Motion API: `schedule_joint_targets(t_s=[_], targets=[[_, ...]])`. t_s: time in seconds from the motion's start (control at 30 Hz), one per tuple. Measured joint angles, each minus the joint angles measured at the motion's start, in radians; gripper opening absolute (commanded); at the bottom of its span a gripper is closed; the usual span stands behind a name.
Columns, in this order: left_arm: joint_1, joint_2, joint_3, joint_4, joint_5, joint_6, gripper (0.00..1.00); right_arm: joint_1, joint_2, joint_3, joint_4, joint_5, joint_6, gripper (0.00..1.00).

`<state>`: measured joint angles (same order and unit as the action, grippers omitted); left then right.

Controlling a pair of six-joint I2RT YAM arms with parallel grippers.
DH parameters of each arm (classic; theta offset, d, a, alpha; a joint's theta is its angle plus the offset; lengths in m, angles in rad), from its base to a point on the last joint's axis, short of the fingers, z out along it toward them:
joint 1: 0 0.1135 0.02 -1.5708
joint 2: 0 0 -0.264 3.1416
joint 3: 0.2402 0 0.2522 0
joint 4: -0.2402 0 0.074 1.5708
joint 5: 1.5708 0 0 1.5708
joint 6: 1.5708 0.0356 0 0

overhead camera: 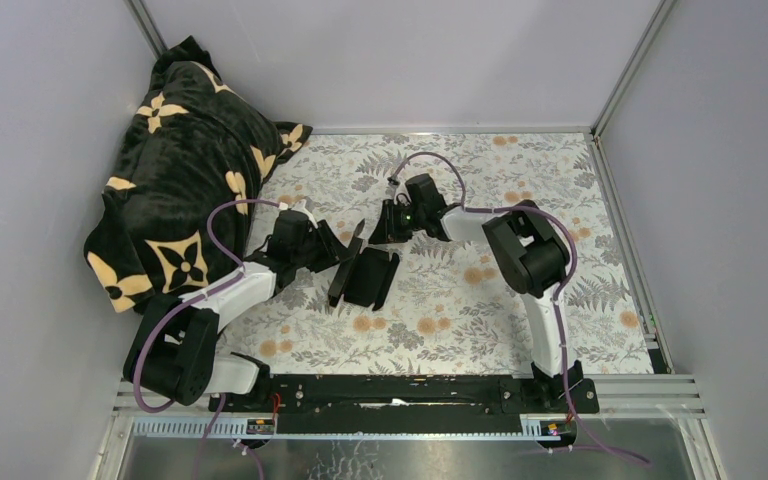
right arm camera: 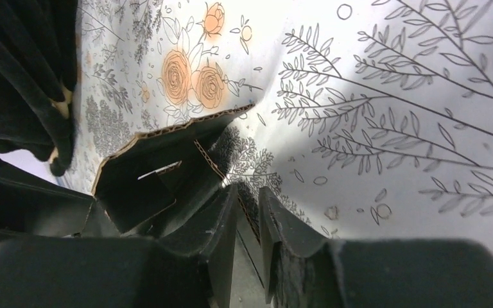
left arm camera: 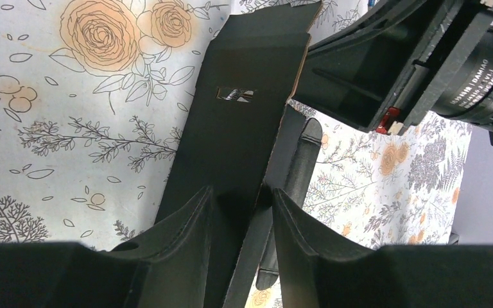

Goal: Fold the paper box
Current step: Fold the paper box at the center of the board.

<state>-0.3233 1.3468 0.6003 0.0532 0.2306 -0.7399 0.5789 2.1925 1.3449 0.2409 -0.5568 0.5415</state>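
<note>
The paper box is a matte black creased card lying partly unfolded mid-table, with a long wall raised on its left. My left gripper is at that wall's far end. In the left wrist view the slotted panel runs down between the fingers of the left gripper, which are part open around it. My right gripper is just behind the box. In the right wrist view the gripper is slightly open around a corrugated flap edge, and the box's hollow lies to its left.
A black plush blanket with cream flowers is heaped at the back left and also shows in the right wrist view. A floral cloth covers the table. Grey walls close three sides. The right arm's body hangs close over the box.
</note>
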Motion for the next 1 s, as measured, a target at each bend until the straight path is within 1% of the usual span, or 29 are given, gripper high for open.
schedule_joint_targets(t_s=[0.1, 0.33, 0.5, 0.67, 0.7, 0.8, 0.87, 1.0], targets=[[0.004, 0.000, 0.000, 0.000, 0.008, -0.003, 0.44, 0.000, -0.037, -0.018, -0.035, 0.027, -0.038, 0.32], [0.010, 0.000, 0.000, 0.000, 0.021, -0.008, 0.44, 0.000, -0.181, -0.106, -0.096, 0.074, -0.139, 0.33], [0.011, 0.000, 0.000, 0.000, 0.030, -0.010, 0.44, 0.005, -0.300, -0.228, -0.102, 0.077, -0.204, 0.34], [0.012, 0.000, 0.000, 0.001, 0.036, -0.010, 0.44, 0.072, -0.357, -0.251, -0.158, 0.116, -0.277, 0.35], [0.012, 0.000, 0.000, 0.001, 0.036, -0.010, 0.44, 0.093, -0.358, -0.251, -0.163, 0.127, -0.287, 0.37], [0.015, 0.001, 0.000, 0.002, 0.039, -0.010, 0.44, 0.142, -0.358, -0.256, -0.182, 0.155, -0.306, 0.46], [0.017, 0.003, 0.000, 0.003, 0.040, -0.010, 0.44, 0.162, -0.359, -0.265, -0.199, 0.184, -0.311, 0.49], [0.018, 0.008, 0.000, 0.008, 0.043, -0.011, 0.44, 0.165, -0.391, -0.304, -0.240, 0.251, -0.305, 0.51]])
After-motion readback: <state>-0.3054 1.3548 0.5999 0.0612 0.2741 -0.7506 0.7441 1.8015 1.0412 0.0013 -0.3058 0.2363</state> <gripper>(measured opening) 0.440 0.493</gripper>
